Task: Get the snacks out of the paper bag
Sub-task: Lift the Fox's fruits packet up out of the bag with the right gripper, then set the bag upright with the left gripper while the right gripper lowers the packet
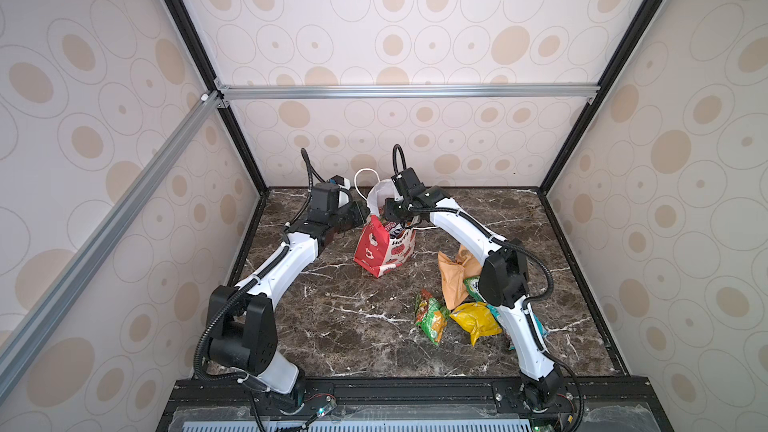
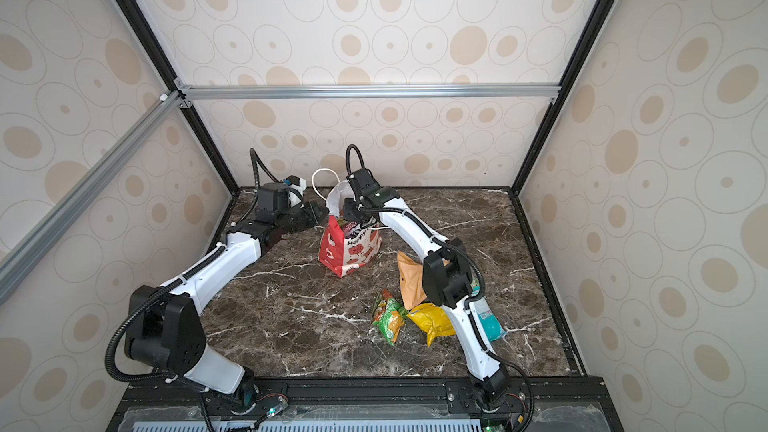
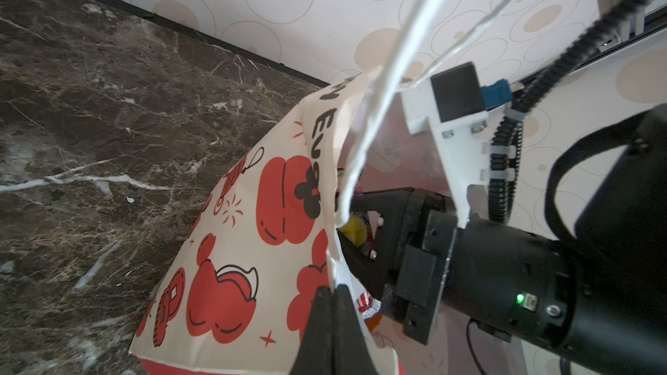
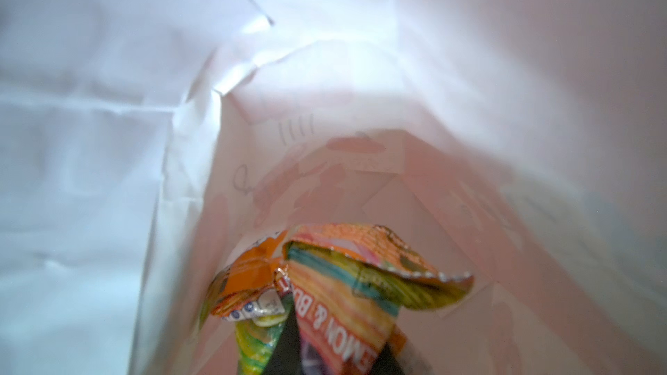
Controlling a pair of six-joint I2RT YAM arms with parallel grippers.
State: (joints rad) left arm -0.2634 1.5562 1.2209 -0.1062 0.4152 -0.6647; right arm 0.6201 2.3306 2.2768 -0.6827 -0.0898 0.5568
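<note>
The red paper bag (image 1: 384, 253) (image 2: 349, 249) stands toward the back middle of the dark marble worktop (image 1: 332, 309). Its mouth is open and 1 white cord handle (image 1: 362, 179) loops up above the rim.

The left hand (image 1: 360, 215) (image 3: 332, 294) reaches in from the left. The left wrist view shows its 2 fingers pressed together on the edge of the bag's rim, pinching the paper.

The right hand (image 1: 390, 213) (image 4: 335, 353) is down inside the bag's mouth. In the right wrist view its dark fingers are set narrowly on either side of an orange packet (image 4: 343, 304) with a striped print, gripping it between the white inner walls. Bits of orange and green wrapper sit just beside it, but I cannot tell whether they belong to the same packet.

5 snacks lie close together on the worktop, in front and to the right of the bag:
- a tan kraft pouch (image 1: 452, 282) (image 2: 409, 284)
- a green packet (image 1: 471, 288), partly hidden by the elbow of the right arm (image 1: 505, 272)
- a green-and-red packet (image 1: 432, 317) (image 2: 388, 315), nearest the middle
- a yellow packet (image 1: 476, 320) (image 2: 432, 320), just beside the green-and-red one
- a teal packet (image 2: 490, 322), mostly covered by the same arm
</note>
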